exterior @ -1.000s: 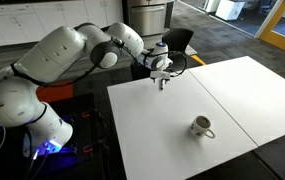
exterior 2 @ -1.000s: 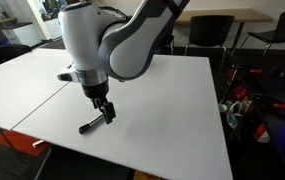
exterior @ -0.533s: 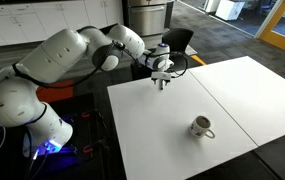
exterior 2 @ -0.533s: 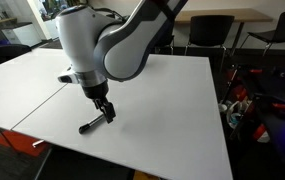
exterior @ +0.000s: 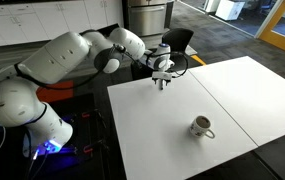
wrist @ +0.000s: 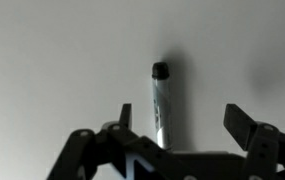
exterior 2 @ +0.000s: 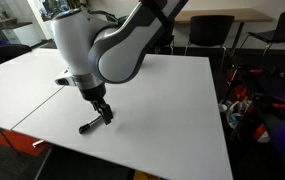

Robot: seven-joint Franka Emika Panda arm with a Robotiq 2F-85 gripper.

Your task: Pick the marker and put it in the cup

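The claw (wrist: 180,118) – spread apart – straddles the marker (wrist: 160,100) on the table (exterior: 152,130), with the cup (exterior: 201,126) well apart.

Bulbous glossy white arm (exterior: 62,55) with small black pincer (exterior 2: 104,114)

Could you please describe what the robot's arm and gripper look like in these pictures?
The arm is glossy white, made of bulbous rounded segments with dark joint seams; a blue light glows near its base. The gripper is black with two slim dark fingers. A thin dark cable seems to loop by the wrist. No markings are legible.
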